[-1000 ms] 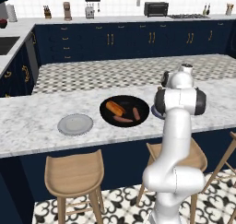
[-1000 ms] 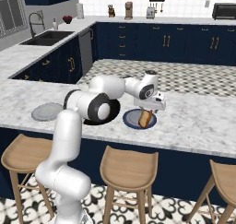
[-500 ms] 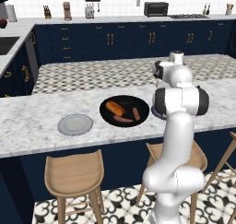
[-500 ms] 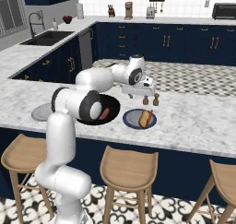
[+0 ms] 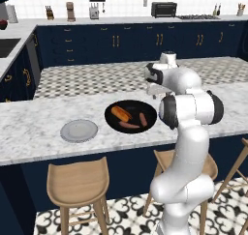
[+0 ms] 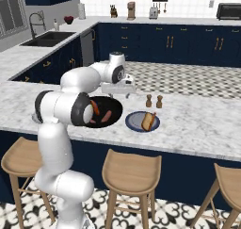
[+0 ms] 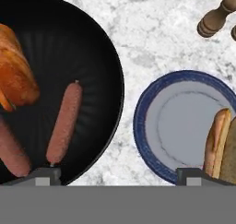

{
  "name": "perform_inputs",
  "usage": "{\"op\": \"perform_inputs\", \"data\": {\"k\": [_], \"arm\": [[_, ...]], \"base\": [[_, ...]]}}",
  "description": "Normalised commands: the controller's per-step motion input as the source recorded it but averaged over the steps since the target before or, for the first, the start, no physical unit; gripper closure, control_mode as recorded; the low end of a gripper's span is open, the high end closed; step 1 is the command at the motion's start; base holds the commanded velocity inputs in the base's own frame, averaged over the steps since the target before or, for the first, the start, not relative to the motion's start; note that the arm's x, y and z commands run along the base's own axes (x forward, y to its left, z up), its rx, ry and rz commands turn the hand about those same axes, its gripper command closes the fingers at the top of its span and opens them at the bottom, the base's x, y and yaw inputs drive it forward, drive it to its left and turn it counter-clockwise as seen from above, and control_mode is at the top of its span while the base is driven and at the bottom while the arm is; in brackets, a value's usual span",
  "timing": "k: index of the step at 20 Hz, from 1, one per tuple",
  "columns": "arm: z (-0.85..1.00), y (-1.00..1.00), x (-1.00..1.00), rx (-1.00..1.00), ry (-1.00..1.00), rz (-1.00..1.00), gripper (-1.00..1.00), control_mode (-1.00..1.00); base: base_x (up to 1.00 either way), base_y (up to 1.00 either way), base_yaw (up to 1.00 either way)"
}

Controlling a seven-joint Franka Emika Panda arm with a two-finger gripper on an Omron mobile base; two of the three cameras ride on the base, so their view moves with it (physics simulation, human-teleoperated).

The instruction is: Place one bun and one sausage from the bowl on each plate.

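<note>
My pincer [image 7: 118,174] stands wide with nothing between its tips, hovering over the marble worktop [image 7: 138,38] at the gap between the black bowl [image 7: 103,57] and the blue-grey plate [image 7: 184,121]. One tip sits over the bowl's near rim, the other over the plate's rim.

In the bowl lie a sausage [image 7: 64,123] close to my tip, a second sausage [image 7: 11,149] beside it, and a bun [image 7: 16,71] further in. On the blue-grey plate a bun [image 7: 216,142] rests toward one edge; from the right base view it looks to carry a sausage inside, though I cannot be sure.

Two wooden shakers [image 6: 154,101] stand just behind that plate. The light grey plate [image 5: 79,130] lies bare on the worktop, on the bowl's far side from the blue-grey one.
</note>
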Motion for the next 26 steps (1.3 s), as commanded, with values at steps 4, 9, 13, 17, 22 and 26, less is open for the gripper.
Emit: {"op": "perform_inputs", "data": {"k": [4, 9, 13, 17, 22, 26], "arm": [[0.14, 1.00, -0.32, 0.05, -0.04, 0.19, -1.00, -1.00], [-0.13, 0.93, -0.01, 0.20, -0.03, 0.10, -1.00, -1.00], [-0.01, 0.90, 0.13, 0.06, 0.03, 0.05, -1.00, -1.00], [-0.18, 0.64, 0.04, 0.00, 0.10, 0.02, -1.00, -1.00], [-0.25, 0.09, 0.24, 0.00, 0.06, 0.00, -1.00, -1.00], [-0.12, -0.03, 0.40, 0.00, 0.02, 0.00, -1.00, -1.00]], "base": [[0.00, 0.00, 0.00], [0.00, 0.00, 0.00], [0.00, 0.00, 0.00], [0.00, 0.00, 0.00], [0.00, 0.00, 0.00], [0.00, 0.00, 0.00]]}}
